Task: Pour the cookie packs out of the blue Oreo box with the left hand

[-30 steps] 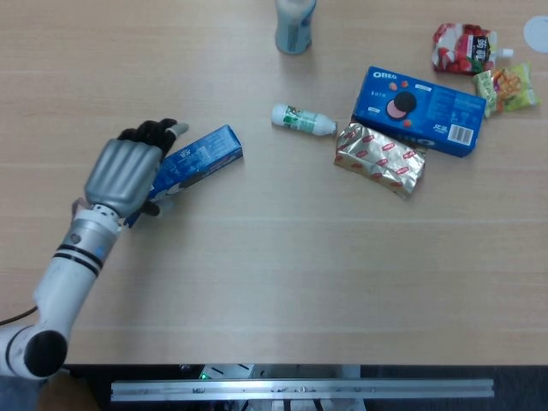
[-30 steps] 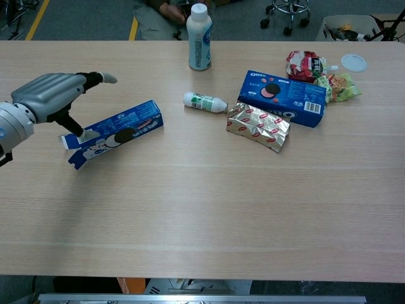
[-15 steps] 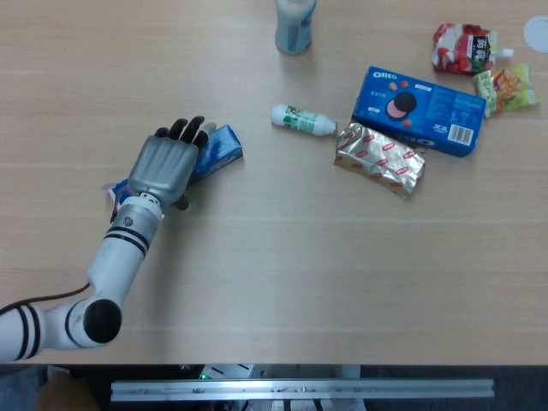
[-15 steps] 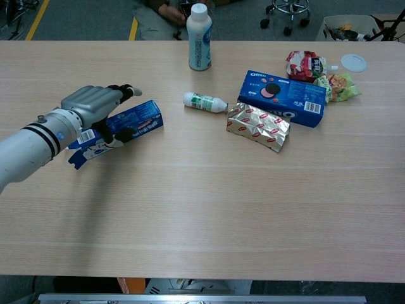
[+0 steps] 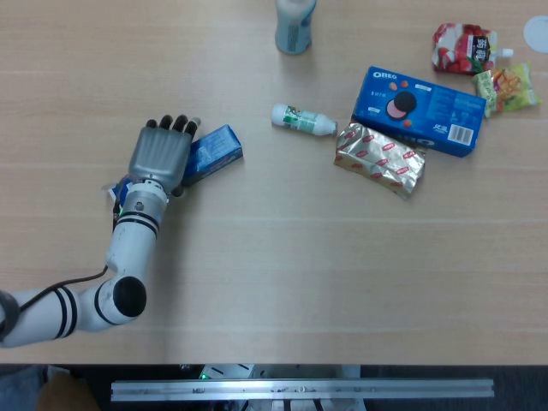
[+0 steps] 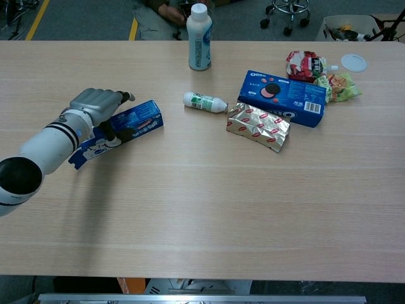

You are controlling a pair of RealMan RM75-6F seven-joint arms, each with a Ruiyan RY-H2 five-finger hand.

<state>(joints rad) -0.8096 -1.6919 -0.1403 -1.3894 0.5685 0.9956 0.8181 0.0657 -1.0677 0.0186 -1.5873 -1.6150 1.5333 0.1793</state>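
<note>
A second ago the left hand (image 5: 160, 155) was off to the side of the blue Oreo box (image 5: 214, 151), by its open end. Now the hand has moved over the box and lies on top of it, and the arm has swung in closer.
</note>
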